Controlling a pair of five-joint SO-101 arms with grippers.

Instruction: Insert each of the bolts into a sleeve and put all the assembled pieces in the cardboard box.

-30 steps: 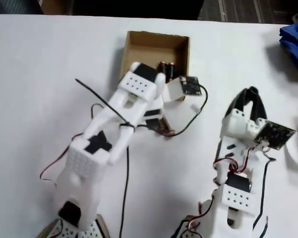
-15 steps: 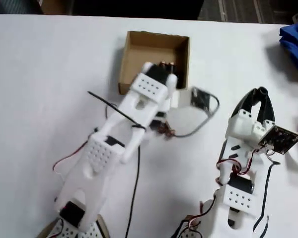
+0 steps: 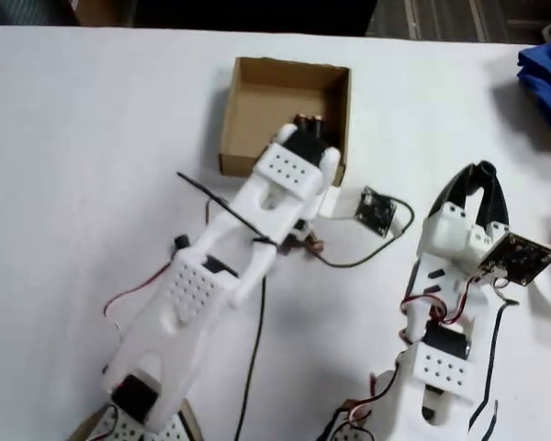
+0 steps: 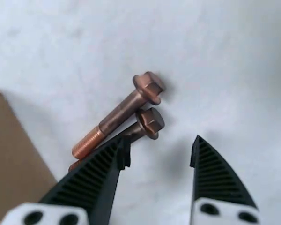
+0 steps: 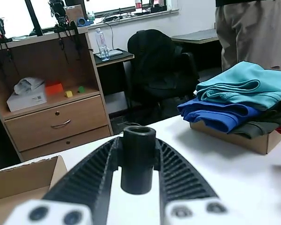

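While one copper bolt (image 4: 124, 112) is lying flat on the white bench (image 4: 225, 47), a second bolt (image 4: 149, 123) is lying just beside it. They are roughly parallel, with their hex heads side by side. A brown cardboard edge (image 4: 9, 154) is showing near their threaded ends. The left claw (image 4: 160, 140) is hanging over them with its fingers spread wide, and one finger (image 4: 98, 173) is covering part of the second bolt's shank. From above, the left arm (image 3: 257, 207) is stretching to the near corner of the cardboard box (image 3: 289, 66). Well apart from the box, the right claw (image 5: 137, 145) is pinching a black sleeve (image 5: 137, 164) upright between its tips. Folded clothes (image 5: 243, 93) are sitting on the bench behind it.
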